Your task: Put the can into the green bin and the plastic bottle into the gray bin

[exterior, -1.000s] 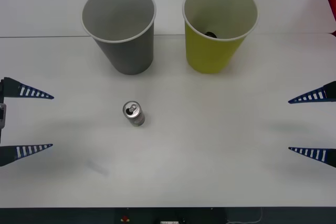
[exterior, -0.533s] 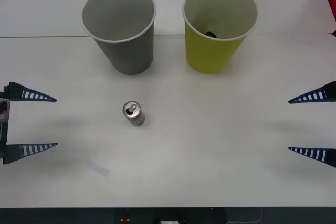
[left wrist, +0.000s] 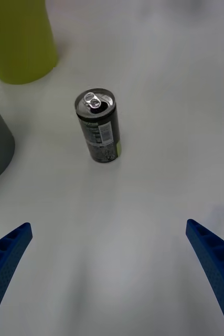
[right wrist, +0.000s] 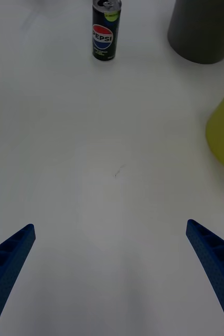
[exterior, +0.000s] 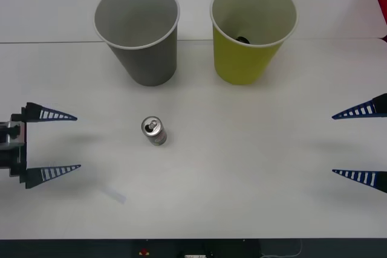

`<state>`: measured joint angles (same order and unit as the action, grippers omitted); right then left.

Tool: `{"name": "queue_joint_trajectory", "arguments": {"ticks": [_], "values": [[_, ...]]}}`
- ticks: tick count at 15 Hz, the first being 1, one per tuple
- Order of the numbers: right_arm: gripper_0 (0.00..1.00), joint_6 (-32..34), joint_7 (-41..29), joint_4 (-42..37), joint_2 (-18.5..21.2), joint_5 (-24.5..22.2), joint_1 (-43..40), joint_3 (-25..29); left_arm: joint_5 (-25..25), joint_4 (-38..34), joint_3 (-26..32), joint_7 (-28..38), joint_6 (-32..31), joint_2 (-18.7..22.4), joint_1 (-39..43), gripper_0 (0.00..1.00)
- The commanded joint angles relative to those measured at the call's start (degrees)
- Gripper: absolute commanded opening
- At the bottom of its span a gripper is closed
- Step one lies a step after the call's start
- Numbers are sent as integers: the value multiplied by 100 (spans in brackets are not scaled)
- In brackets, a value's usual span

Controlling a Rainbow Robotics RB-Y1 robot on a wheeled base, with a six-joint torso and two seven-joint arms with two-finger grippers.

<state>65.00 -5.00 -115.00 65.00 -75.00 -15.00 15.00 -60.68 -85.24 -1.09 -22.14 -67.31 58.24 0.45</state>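
Note:
The can point(exterior: 154, 130) stands upright on the white table, in front of the gray bin point(exterior: 138, 32); it is dark with a silver pull-tab top point(left wrist: 97, 126) and a Pepsi logo point(right wrist: 104, 31). To the right of the gray bin stands the green bin point(exterior: 252, 30), with a small dark item inside. My left gripper point(exterior: 59, 143) is open at the table's left side, level with the can and apart from it. At the right edge my right gripper point(exterior: 358, 144) hangs open. The plastic bottle is out of view.
Both bins stand at the back of the table point(exterior: 242, 167), near a seam between two tabletops. A faint scuff mark point(exterior: 113, 194) lies on the surface in front of the left gripper.
My left gripper has moved rightward, toward the can. The right gripper, the can and the bins have stayed put.

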Motion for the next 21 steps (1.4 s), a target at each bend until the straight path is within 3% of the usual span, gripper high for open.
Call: {"name": "queue_joint_trajectory", "arguments": {"ticks": [1, 13, 21], "values": [[100, 0, 0, 0, 0, 0, 0, 0, 12, 333, -49, -194, -19, -349, -141, 100], [100, 0, 0, 0, 0, 0, 0, 0, 241, 1713, -621, -422, -54, -1500, -994, 100], [100, 0, 0, 0, 0, 0, 0, 0, 206, 1774, -796, -440, 289, -2142, -1135, 100]]}}
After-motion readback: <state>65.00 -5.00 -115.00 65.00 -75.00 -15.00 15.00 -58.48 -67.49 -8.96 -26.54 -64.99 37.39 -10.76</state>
